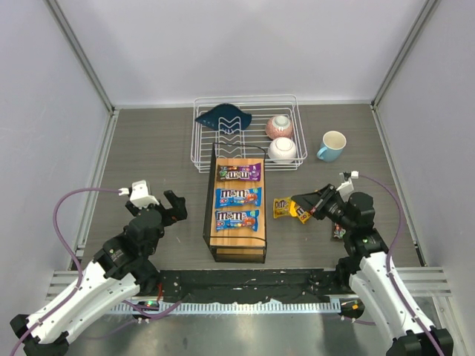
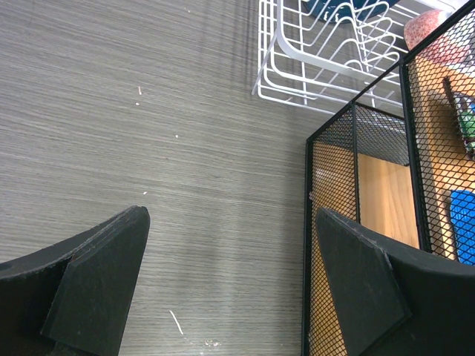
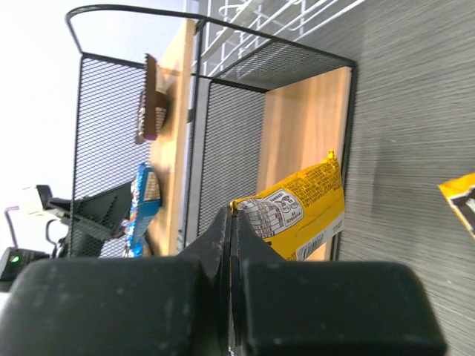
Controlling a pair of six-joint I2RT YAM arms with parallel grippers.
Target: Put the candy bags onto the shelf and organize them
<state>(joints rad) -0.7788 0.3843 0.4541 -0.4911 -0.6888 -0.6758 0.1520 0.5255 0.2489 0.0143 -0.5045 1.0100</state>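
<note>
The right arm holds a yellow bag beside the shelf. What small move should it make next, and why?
Probably move the yellow bag left, in under the top plank of the shelf. The right jaws are shut on its edge, and it is low beside the shelf, where the open side allows a sideways move.

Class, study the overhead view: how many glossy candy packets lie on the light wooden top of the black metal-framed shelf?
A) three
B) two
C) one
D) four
A: the purple packet, the middle blue packet and the near blue packet lie in a row on the plank top of the shelf.
</note>
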